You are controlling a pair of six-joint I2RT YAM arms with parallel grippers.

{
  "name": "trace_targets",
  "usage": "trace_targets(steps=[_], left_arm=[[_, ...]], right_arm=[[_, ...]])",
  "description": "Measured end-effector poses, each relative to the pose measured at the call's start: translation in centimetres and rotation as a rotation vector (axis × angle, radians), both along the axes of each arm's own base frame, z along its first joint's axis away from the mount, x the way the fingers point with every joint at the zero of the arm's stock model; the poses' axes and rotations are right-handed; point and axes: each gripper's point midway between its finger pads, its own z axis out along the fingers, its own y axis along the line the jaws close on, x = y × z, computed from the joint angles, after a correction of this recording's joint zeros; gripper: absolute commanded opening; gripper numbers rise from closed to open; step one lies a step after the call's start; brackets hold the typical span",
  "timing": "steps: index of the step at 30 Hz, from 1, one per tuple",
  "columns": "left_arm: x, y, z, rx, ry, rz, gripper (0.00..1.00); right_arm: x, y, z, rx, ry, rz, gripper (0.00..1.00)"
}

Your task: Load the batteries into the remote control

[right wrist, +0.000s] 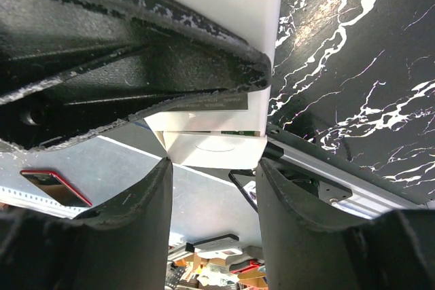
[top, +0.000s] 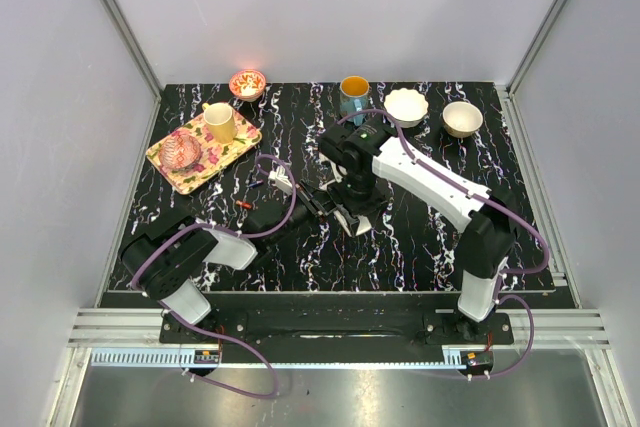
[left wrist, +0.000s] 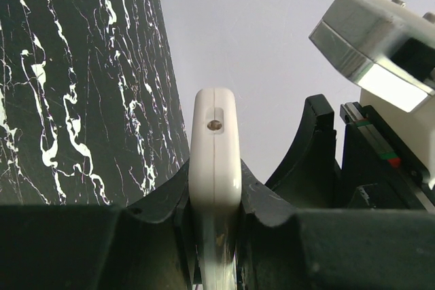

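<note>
The white remote control (top: pixel 351 219) hangs above the middle of the table, caught between both grippers. In the left wrist view it stands edge-on (left wrist: pixel 215 140), and my left gripper (left wrist: pixel 215 180) is shut across its thin sides. My left gripper (top: pixel 323 203) reaches in from the left. In the right wrist view the remote's end (right wrist: pixel 214 149) sits exactly between the tips of my right gripper (right wrist: pixel 214 165), which press on its two corners. My right gripper (top: pixel 352 205) comes down from behind. A small reddish battery (top: pixel 245 205) lies on the table left of the grippers.
A floral tray (top: pixel 170 159) at the back left carries a yellow cup (top: pixel 220 122) and a pink dish (top: pixel 183 151). Along the back stand a small red bowl (top: pixel 247 83), a teal cup (top: pixel 353 95) and two white bowls (top: pixel 406 105) (top: pixel 462 117). Grey walls enclose the table.
</note>
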Motion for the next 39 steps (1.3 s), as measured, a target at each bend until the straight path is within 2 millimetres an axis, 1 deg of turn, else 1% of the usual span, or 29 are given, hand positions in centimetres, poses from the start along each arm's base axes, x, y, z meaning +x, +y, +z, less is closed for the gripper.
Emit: trace_targets(steps=[5,11,15,17,24,27,29,31,33,34,35,37,38,39], left_arm=[[0.1,0.1,0.1,-0.007,0.007,-0.007,0.0],[0.0,0.2,0.1,-0.029,0.03,-0.029,0.0],[-0.5,-0.2,-1.0,-0.023,0.07,-0.061,0.0],[-0.7,-0.4,-1.5,-0.02,0.091,-0.076,0.0],[-0.8,-0.4,-1.4,-0.026,0.098,-0.079,0.0],[-0.5,-0.2,-1.4,-0.027,0.097,-0.071,0.0],[-0.1,0.2,-1.6,-0.025,0.1,-0.055,0.0],[0.5,1.1,-2.0,-0.02,0.108,-0.028,0.0],[1.0,2.2,-2.6,-0.01,0.12,0.001,0.0],[1.1,2.7,-2.8,-0.007,0.124,0.011,0.0],[1.3,3.3,-2.9,-0.004,0.126,0.028,0.0],[1.5,3.7,-2.4,-0.01,0.113,0.041,0.0],[1.5,3.7,-2.1,-0.014,0.105,0.041,0.0],[1.5,3.8,-1.8,-0.019,0.095,0.039,0.0]], right_arm=[[-0.1,0.1,0.4,0.023,0.004,-0.002,0.0],[-0.4,0.3,1.7,0.087,-0.022,-0.004,0.0],[0.0,0.6,2.2,0.126,-0.059,0.003,0.0],[0.1,0.8,2.3,0.139,-0.062,-0.004,0.0],[0.1,1.0,2.0,0.146,-0.058,-0.004,0.0],[0.5,0.9,1.8,0.138,-0.078,-0.009,0.0],[0.9,0.9,1.8,0.135,-0.093,-0.016,0.0],[1.3,0.9,1.8,0.138,-0.12,-0.029,0.0],[1.7,0.6,2.0,0.144,-0.155,-0.048,0.04],[2.0,0.2,2.3,0.157,-0.19,-0.065,0.12],[2.1,-0.1,2.5,0.162,-0.204,-0.078,0.16],[2.6,-0.8,3.3,0.207,-0.268,-0.129,0.28],[2.7,-1.3,3.8,0.23,-0.298,-0.156,0.41],[2.7,-1.6,4.2,0.255,-0.319,-0.179,0.47]])
